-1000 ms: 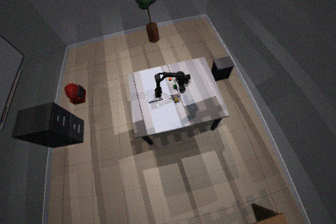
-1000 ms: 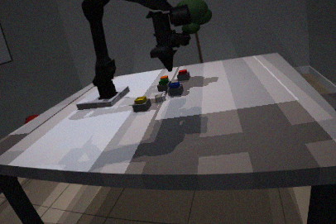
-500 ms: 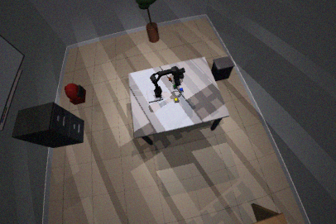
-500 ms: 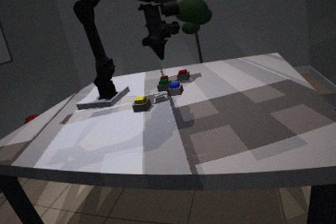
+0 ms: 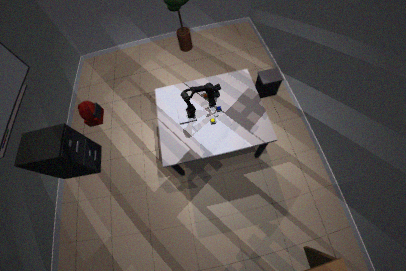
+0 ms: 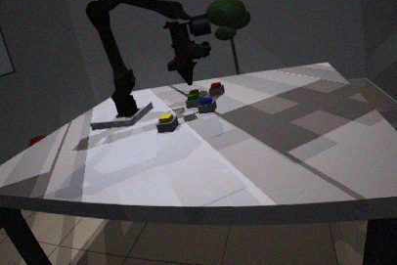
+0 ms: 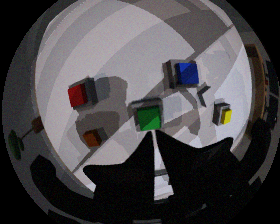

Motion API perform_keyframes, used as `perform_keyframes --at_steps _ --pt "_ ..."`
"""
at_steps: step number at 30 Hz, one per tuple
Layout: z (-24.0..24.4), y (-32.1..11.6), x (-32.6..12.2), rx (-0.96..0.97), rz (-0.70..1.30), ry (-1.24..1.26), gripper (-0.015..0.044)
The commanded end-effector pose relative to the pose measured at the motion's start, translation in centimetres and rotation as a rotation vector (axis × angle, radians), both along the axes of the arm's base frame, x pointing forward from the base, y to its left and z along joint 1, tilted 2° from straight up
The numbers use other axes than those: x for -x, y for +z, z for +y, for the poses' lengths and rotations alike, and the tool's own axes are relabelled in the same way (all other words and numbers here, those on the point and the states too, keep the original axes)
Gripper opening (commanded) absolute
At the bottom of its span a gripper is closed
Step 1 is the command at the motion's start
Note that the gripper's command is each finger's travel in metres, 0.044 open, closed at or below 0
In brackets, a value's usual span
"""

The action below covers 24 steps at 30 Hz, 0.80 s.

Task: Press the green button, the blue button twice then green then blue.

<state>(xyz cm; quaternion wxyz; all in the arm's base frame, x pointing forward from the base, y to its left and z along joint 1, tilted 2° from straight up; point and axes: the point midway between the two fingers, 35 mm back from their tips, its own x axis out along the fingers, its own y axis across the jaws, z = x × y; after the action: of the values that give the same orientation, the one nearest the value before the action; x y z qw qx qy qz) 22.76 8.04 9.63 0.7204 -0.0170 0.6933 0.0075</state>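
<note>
Green button [image 7: 148, 117] just beneath closed, empty jaws, blue button [image 7: 185, 72] beside.

White tabletop [image 6: 254, 161], streaked with shadow. On it: the arm's base plate [image 6: 121, 117], then yellow button [image 6: 166, 122], green button [image 6: 194, 99], blue button [image 6: 206, 103] and red button [image 6: 216, 88] clustered nearby.

Green button [image 7: 148, 117] is a square cap on a gray base, sitting flat on the surface [image 6: 274, 152]. Blue button [image 7: 185, 73] looks the same, just beside it, both unpressed as far as I can tell.
</note>
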Motion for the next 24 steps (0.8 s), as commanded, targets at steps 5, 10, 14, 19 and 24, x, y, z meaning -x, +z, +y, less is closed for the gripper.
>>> perform_keyframes --at_steps 5,10,14,19,24 --pt "0.0 -1.6 -0.1 -0.001 -0.012 -0.007 0.002" --pt "0.0 -2.4 -0.2 -0.001 -0.012 -0.007 0.002" --pt "0.0 -3.0 -0.2 -0.001 -0.012 -0.007 0.002" --pt "0.0 -3.8 -0.2 -0.001 -0.011 -0.007 0.002" --pt "-0.1 -4.5 -0.2 -0.001 -0.011 -0.007 0.002"
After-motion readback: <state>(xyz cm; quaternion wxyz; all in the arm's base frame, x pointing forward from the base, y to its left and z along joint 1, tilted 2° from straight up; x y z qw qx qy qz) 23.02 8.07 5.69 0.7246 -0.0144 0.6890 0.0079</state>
